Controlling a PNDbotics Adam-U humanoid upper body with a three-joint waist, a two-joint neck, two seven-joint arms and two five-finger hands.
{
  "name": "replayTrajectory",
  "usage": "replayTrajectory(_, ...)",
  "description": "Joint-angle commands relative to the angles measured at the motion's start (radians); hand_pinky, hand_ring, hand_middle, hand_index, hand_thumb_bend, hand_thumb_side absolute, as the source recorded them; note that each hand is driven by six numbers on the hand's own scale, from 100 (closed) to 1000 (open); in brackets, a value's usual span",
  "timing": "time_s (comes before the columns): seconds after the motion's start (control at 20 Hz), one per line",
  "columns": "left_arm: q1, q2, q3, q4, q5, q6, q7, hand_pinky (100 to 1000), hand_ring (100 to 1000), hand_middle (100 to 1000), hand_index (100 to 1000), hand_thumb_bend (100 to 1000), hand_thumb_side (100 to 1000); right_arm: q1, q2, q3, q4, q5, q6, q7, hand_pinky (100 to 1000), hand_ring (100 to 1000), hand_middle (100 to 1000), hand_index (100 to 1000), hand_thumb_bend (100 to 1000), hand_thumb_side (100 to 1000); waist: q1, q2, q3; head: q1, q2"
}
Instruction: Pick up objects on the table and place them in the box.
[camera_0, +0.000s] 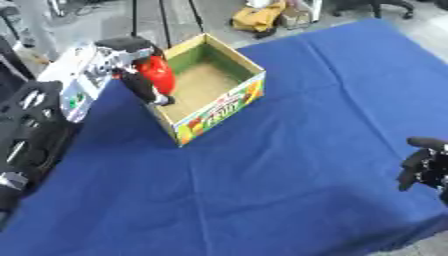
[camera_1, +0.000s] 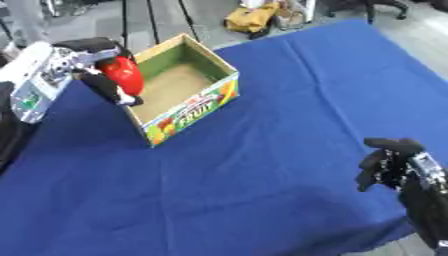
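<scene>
Left hand (camera_0: 138, 62), black and silver, has its fingers curled round a glossy red rounded object (camera_0: 158, 74), held over the near-left wall of the open cardboard box with fruit print on its side (camera_0: 229, 102). Box sits on the blue-clothed table (camera_0: 289, 165). Right hand (camera_1: 389, 167) idle at the lower right, fingers curled, holding nothing.

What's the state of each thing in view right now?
left hand: fingers curled round the red object, over the box's left wall
red object: held, not yet released
box: open on top, upright, inside looks empty
right hand: idle at lower right, fingers curled, holding nothing
blue cloth: spread over the table, lightly creased
</scene>
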Motion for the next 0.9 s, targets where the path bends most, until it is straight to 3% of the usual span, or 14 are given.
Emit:
replayTrajectory(0.05,-0.026,-0.011,0.042,0.057,-0.05,0.002,0.052,399,419,524,745,348,358,-0.017,-0.019,0.012,-0.023,-0.012,0.002,0.018,441,495,518,798,100,1000,-0.003,-0.007,-0.019,0.017,-0.023)
replayTrajectory(0.1,-0.024,-0.019,0.044,0.074,-0.066,-0.002,0.065,403,426,527,749,359,360,-0.02,-0.019,0.013,-0.024,-0.014,0.003,0.02,441,495,518,798,100,1000,-0.001,-0.004,-0.028,0.019,-0.026)
replayTrajectory(0.15,-0.021,-0.026,0.046,0.09,-0.084,-0.005,0.075,442,477,557,779,489,393,-0.022,-0.02,0.012,-0.025,-0.015,0.003,0.021,441,495,517,798,100,1000,0.0,0.0,-0.037,0.021,-0.028)
replayTrajectory(0.2,-0.016,-0.034,0.048,0.105,-0.103,-0.008,0.085,463,497,572,787,562,415,-0.024,-0.021,0.011,-0.025,-0.015,0.002,0.02,441,495,517,798,100,1000,0.001,0.004,-0.043,0.023,-0.03)
replayTrajectory(0.3,-0.007,-0.047,0.054,0.124,-0.135,-0.016,0.118,518,551,614,816,958,544,-0.024,-0.021,0.009,-0.024,-0.014,0.002,0.019,441,495,517,798,100,1000,0.002,0.008,-0.049,0.025,-0.033)
replayTrajectory(0.35,-0.003,-0.048,0.054,0.125,-0.152,-0.021,0.141,563,580,646,852,1000,611,-0.024,-0.02,0.008,-0.024,-0.014,0.002,0.019,441,495,517,798,100,1000,0.001,0.009,-0.049,0.025,-0.032)
replayTrajectory(0.65,0.016,-0.026,0.062,0.078,-0.252,-0.018,0.334,626,592,666,868,1000,766,-0.018,-0.02,0.006,-0.021,-0.013,0.0,0.016,440,495,517,798,100,1000,-0.01,-0.003,-0.025,0.021,-0.026)
replayTrajectory(0.8,0.033,-0.005,0.077,0.032,-0.217,-0.017,0.389,608,570,651,853,1000,761,-0.009,-0.016,0.002,-0.017,-0.013,0.0,0.013,440,495,518,798,100,1000,-0.024,-0.016,0.0,0.012,-0.018)
replayTrajectory(0.9,0.055,0.02,0.097,-0.04,-0.14,-0.001,0.429,580,534,625,822,1000,750,-0.001,-0.014,-0.002,-0.014,-0.011,0.0,0.01,440,495,518,798,100,1000,-0.035,-0.025,0.024,0.004,-0.011)
